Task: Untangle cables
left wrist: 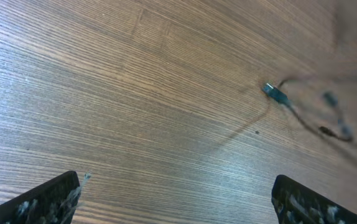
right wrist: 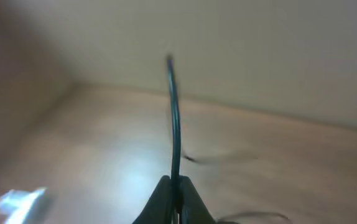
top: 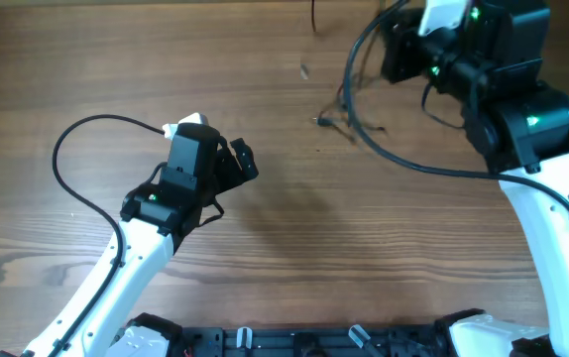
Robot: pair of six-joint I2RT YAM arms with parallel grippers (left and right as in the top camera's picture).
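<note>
The cables [top: 349,111] are thin dark cords lying loosely at the far right of the table, with a small plug end [top: 320,121] pointing left. In the left wrist view the plug [left wrist: 277,93] and blurred strands [left wrist: 328,127] lie ahead to the right. My left gripper [top: 243,161] is open and empty over bare wood, well left of the cables; its jaws [left wrist: 175,199] are spread wide. My right gripper [top: 392,45] is raised at the far right edge. Its jaws [right wrist: 177,185] are shut on one thin cable [right wrist: 173,112] that rises straight up from them.
A thick black arm cable [top: 413,164] loops above the table and over the right arm. Another one [top: 66,139] curves at the left arm. A small dark speck [top: 304,71] lies near the far edge. The table top [top: 294,258] is wood.
</note>
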